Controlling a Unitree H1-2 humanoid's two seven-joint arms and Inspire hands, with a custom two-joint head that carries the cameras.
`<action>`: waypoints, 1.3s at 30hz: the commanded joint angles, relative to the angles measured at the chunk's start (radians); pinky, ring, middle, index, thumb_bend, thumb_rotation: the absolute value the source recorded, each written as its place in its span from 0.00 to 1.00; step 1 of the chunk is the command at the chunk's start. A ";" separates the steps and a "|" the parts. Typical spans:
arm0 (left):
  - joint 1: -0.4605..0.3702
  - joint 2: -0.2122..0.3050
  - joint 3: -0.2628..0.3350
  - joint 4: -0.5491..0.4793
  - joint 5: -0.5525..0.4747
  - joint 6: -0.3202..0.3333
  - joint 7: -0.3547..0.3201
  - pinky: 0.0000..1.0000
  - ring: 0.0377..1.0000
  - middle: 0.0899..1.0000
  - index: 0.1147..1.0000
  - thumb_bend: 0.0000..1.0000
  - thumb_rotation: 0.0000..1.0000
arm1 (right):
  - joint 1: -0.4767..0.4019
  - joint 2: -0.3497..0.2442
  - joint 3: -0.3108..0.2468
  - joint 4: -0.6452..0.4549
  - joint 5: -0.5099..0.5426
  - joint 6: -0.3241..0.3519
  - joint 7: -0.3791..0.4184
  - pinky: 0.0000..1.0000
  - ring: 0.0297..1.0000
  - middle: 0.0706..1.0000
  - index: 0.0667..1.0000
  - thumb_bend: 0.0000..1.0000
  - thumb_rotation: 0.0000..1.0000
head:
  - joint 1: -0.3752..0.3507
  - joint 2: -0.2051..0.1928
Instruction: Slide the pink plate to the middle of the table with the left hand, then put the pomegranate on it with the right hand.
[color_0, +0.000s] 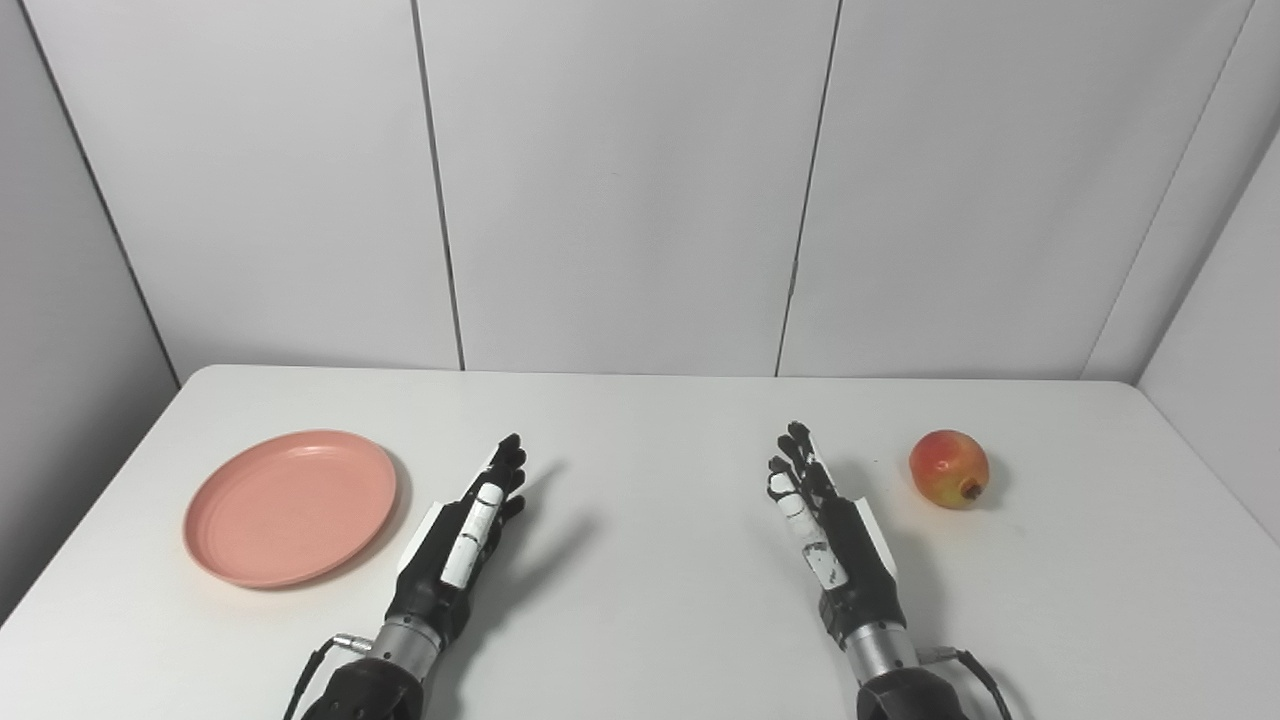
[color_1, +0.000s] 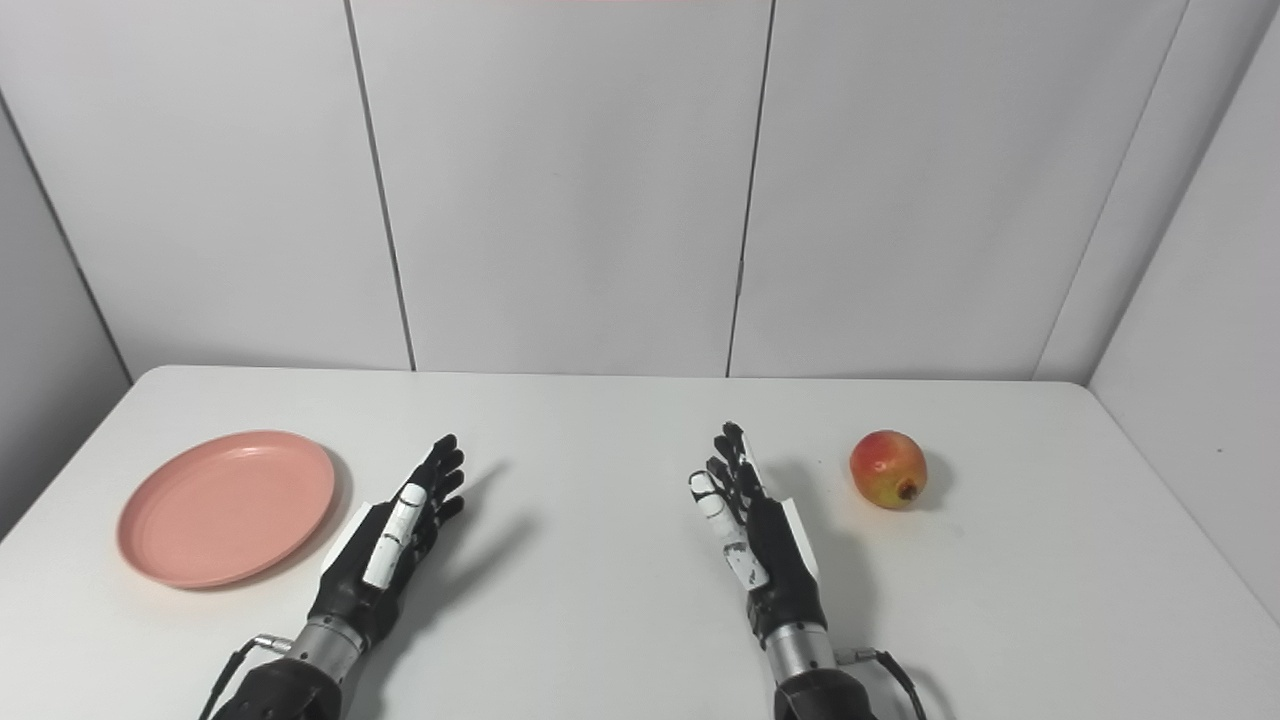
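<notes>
The pink plate (color_0: 290, 506) lies toward the counter's (color_0: 640, 600) left edge, just beside and left of the left hand (color_0: 462, 535), the nearer of the 2. Both hands are spread, holding nothing. The pomegranate (color_0: 948, 468) sits near the right hand (color_0: 825, 525), toward the right edge.

Both hands are black, with slim jointed fingers; the left hand (color_0: 462, 548) carries a long white panel along its thumb and a white plate on its outer edge; the right hand (color_0: 826, 535) bears white panels on the thumb, slightly speckled with dark marks, and a white plate on its outer side; each wrist is a ribbed silver-grey metal cylinder above a black forearm; a thin black cable with a small metal plug loops out beside each wrist.
</notes>
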 joint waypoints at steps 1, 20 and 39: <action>-0.015 -0.009 -0.001 -0.003 0.001 -0.024 0.003 0.98 1.00 1.00 1.00 0.61 1.00 | -0.041 -0.012 -0.007 -0.019 0.005 -0.025 0.008 0.93 0.95 0.97 0.99 0.61 0.83 | 0.023 -0.005; -0.019 -0.093 -0.050 0.041 0.142 -0.048 0.119 0.95 0.99 1.00 1.00 0.61 1.00 | -0.031 -0.070 -0.053 0.031 0.104 -0.067 0.078 1.00 0.98 0.99 1.00 0.55 0.86 | 0.277 -0.104; -0.050 -0.099 -0.011 0.109 0.109 -0.173 0.163 0.94 0.97 0.99 0.99 0.60 1.00 | -0.035 -0.079 -0.060 0.069 0.107 -0.106 0.091 1.00 0.97 0.99 1.00 0.54 0.85 | 0.316 -0.141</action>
